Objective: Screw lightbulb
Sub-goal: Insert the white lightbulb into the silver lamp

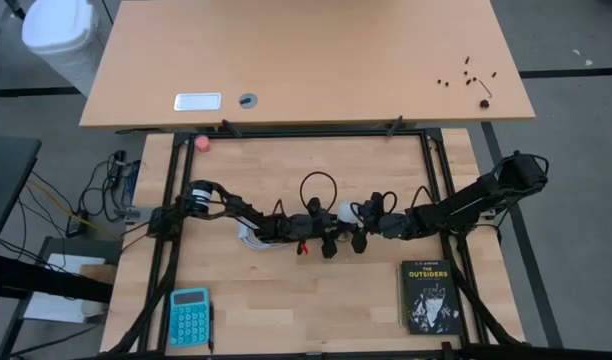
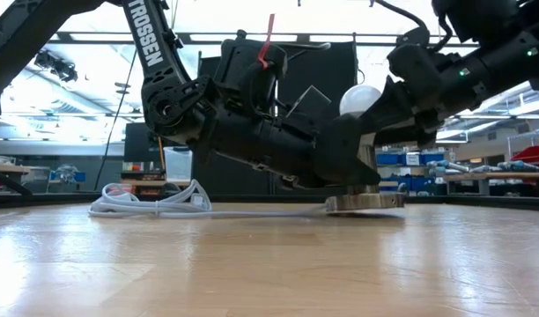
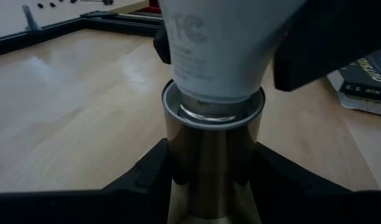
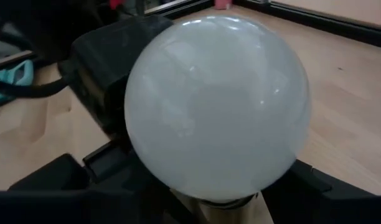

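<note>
We see the two arms meeting in the middle of the worktop (image 1: 316, 300). The left claw (image 3: 209, 168) is low, and its two dark fingers are closed narrowly on the metal socket (image 3: 212, 143), one finger on each side of its tube. The socket stands upright on its round base, and the base rests flat on the wood. A white cord (image 2: 151, 202) runs from the base and lies coiled on the worktop beside it.

The lightbulb (image 4: 215, 106) sits upright in the mouth of the socket, with its narrow neck going into the metal rim. The right claw (image 4: 197, 180) comes from the other side and grips the lightbulb at its neck, with the white globe rising above the fingers.

Near the front edge of the worktop lie a black book (image 1: 428, 295) on the right and a turquoise calculator (image 1: 189, 316) on the left, both well apart from the arms.
</note>
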Motion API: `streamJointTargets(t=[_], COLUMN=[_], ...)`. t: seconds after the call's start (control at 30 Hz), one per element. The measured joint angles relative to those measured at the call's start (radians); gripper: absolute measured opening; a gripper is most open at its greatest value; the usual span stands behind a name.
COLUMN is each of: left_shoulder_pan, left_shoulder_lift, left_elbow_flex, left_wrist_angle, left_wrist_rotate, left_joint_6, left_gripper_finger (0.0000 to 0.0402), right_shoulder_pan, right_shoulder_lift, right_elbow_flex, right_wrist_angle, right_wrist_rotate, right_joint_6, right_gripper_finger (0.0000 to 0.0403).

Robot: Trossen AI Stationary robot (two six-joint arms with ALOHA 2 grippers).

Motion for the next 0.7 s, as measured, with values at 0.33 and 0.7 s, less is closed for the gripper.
streamJointTargets(t=[0.33,0.7], left_shoulder_pan=[0.000,0.000], left_shoulder_lift=[0.000,0.000], left_elbow_flex=[0.000,0.000], left_wrist_angle=[0.001,-0.009], left_wrist_rotate=[-0.050,-0.042], left_joint_6=[-0.032,-0.030], left_gripper_finger=[0.0171,0.0171], right_shoulder_pan=[-0.033,-0.031], right_shoulder_lift=[0.000,0.000], right_elbow_flex=[0.000,0.000], right_wrist_angle=[-0.031,0.008], right_wrist_rotate=[-0.017,-0.083], right_joint_6=[0.079,-0.045], right_gripper_finger=[0.0229,0.0232])
